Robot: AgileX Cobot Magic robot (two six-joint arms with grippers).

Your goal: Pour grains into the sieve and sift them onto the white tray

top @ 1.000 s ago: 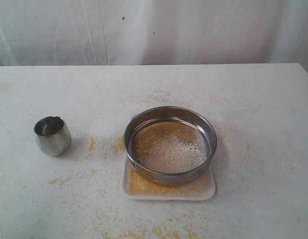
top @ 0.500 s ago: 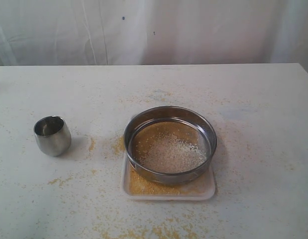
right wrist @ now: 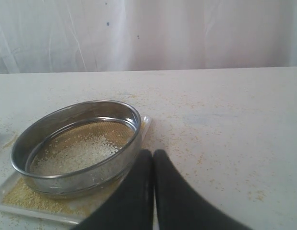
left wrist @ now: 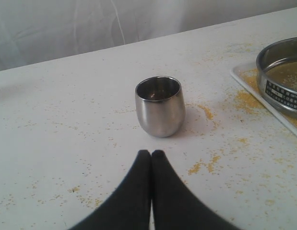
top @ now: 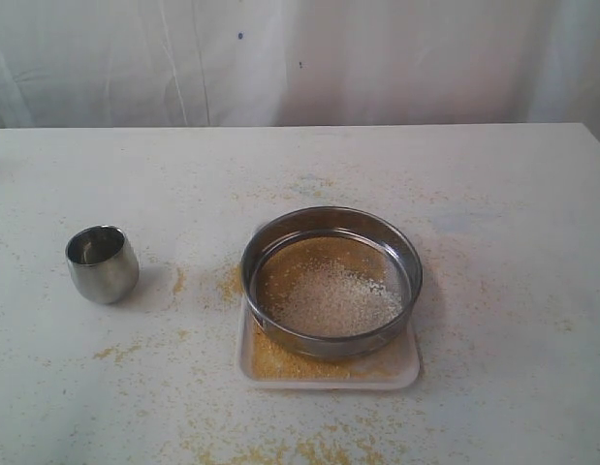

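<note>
Only the wrist views caught my tools. My left tool (left wrist: 151, 152) had its fingers pressed together, holding nothing, facing the cup (left wrist: 159, 106) that stood toward the surface's (top: 493, 194) left edge. My right tool (right wrist: 153, 152) was likewise closed and empty, well back from the sieve (right wrist: 90, 170). The sieve sat on the tray (top: 396, 373) near the middle of the surface, with pale grains (top: 333, 295) on its mesh. The left wrist view cut the sieve off, and its label was unreadable.
</note>
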